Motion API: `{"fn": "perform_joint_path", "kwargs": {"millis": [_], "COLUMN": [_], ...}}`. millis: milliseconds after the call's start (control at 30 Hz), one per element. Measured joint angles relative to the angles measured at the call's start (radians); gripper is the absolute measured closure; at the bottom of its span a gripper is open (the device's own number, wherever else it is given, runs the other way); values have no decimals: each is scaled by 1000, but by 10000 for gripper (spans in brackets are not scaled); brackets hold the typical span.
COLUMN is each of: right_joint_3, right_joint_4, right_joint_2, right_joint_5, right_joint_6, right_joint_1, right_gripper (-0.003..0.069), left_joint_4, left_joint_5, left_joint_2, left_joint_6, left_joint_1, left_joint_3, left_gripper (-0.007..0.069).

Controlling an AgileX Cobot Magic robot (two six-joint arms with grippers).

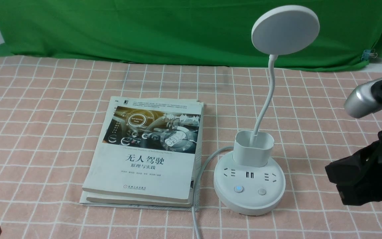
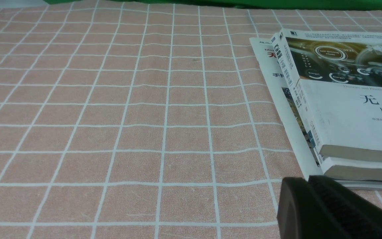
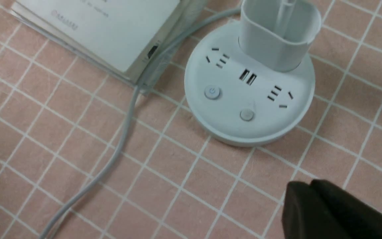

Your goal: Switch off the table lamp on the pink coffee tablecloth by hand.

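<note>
At the right edge of the front view, the right end effector (image 1: 338,182) hangs over the cloth (image 1: 45,132), near the lamp (image 1: 254,152) and touching nothing. Only its dark bulk shows, so I cannot tell whether it is released or clenched.

Just to its left sits the lamp's round base (image 1: 244,202), with sockets and two buttons on its near side. The left button (image 1: 238,189) shows a blue ring and the right button (image 1: 261,191) is plain. A holder (image 1: 255,159) stands on the base, and from it a thin neck (image 1: 266,99) curves up to the disc head (image 1: 285,29).

A grey cord (image 1: 196,199) runs from the base toward the near edge, beside stacked books (image 1: 148,152).

Far left, the left end effector (image 2: 327,212) shows one dark finger; its state is unclear too.
</note>
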Motion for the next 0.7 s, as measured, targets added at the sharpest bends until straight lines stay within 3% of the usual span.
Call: {"fn": "perform_joint_path", "kwargs": {"millis": [267, 500, 700], "right_joint_3": [192, 668, 879], "right_joint_4": [-10, -14, -15], "right_joint_2": [-159, -571, -883], "right_joint_5": [-169, -464, -488], "right_joint_6": [-31, -65, -150], "right_joint_1": [-89, -336, -451], "right_gripper": [620, 620, 620], "left_joint_4": [0, 0, 0], "left_joint_5": [0, 0, 0], "left_joint_2": [0, 0, 0], "left_joint_6": [0, 0, 0], "left_joint_1": [0, 0, 0], "left_joint_3": [0, 0, 0], "left_gripper": [618, 618, 618]}}
